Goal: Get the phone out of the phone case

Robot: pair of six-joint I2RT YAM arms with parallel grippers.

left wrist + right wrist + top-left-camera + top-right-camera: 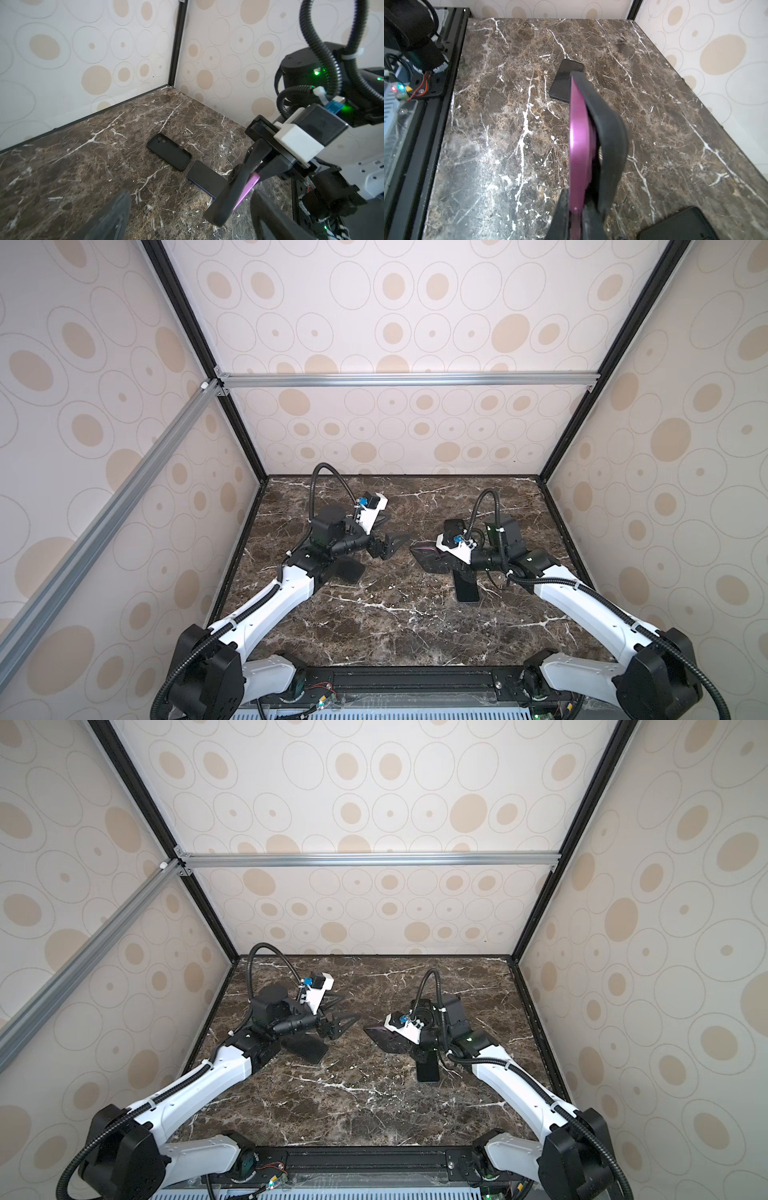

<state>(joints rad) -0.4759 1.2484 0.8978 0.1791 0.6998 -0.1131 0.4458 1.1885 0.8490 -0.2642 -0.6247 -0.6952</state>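
The right gripper is clamped on one end of the pink phone, holding it clear of the table. The black phone case bows away from the phone along one edge. It appears soft and stretchy, and the phone rigid and slick. Grasp the loose case lip. The left gripper, jaws wide and empty, faces the right gripper. A dark phone and an empty case lie beneath and beside the right gripper.

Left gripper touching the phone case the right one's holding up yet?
Apart. In the left wrist view the left gripper has its open fingers flanking the phone case end, with bare table showing on both sides.
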